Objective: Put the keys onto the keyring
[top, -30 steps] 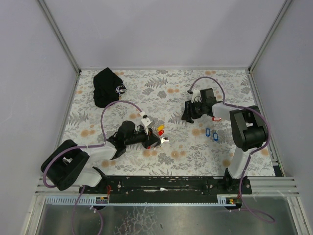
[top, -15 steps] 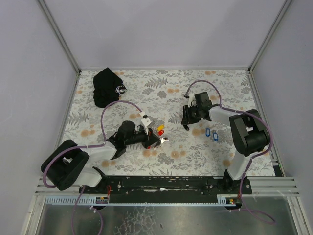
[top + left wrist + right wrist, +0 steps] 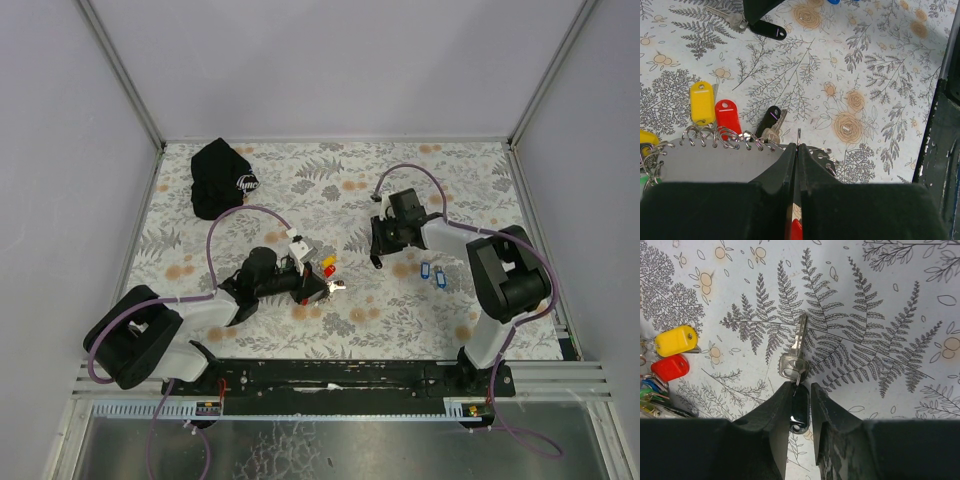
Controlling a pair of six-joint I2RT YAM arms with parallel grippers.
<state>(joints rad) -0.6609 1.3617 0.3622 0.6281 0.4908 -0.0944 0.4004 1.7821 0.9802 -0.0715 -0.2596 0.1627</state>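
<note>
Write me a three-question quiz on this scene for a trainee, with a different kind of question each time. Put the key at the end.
1. Multiple choice: what colour is the tag lying between the right fingers? A yellow, B black, C blue.
2. True or false: the left fingers stand wide open.
3. Count: seen from above, how many loose blue tags lie beside the right arm?

Key
1. B. It is the black tag, with a silver key attached.
2. False. They are shut, pinching a thin metal ring.
3. Two.
</note>
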